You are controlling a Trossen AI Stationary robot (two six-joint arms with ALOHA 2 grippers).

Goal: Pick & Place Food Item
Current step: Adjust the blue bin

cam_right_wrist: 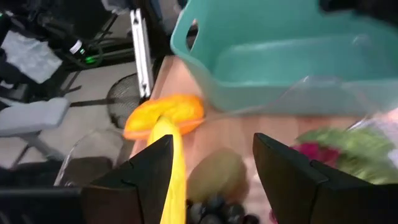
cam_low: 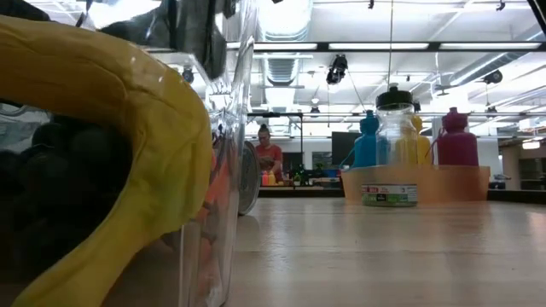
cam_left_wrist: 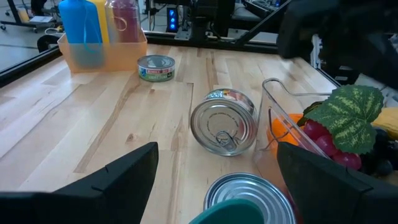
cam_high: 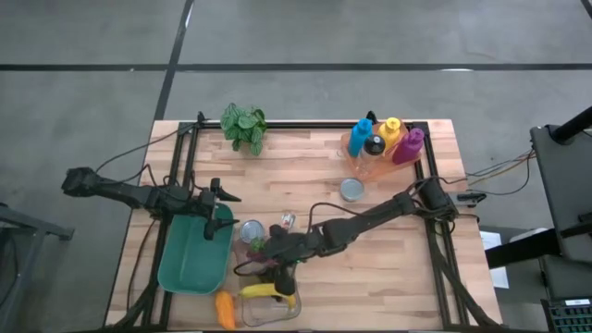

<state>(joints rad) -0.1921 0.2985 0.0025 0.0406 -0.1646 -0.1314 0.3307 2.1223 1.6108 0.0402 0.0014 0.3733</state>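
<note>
Right end effector (cam_right_wrist: 211, 180) open, gripping nothing, poised over the clear container (cam_high: 270, 307) holding the banana (cam_high: 266, 290). Left end effector (cam_left_wrist: 214, 171) wide open, empty, above the teal bin (cam_high: 192, 254).

Wood, metal and plastic before you.
You see a pale, matt planked wood tabletop (cam_left_wrist: 93, 124), shiny ridged metal cans (cam_left_wrist: 224, 121), a smooth teal plastic bin (cam_right_wrist: 292, 56), a clear glossy container (cam_low: 226, 153) and a smooth yellow banana (cam_low: 111, 128).

A little potted plant (cam_high: 243, 127) sits at the far edge of the table. Coloured bottles (cam_high: 386, 141) are bunched in the far right corner, small tin (cam_high: 351, 190) just near of them.
</note>
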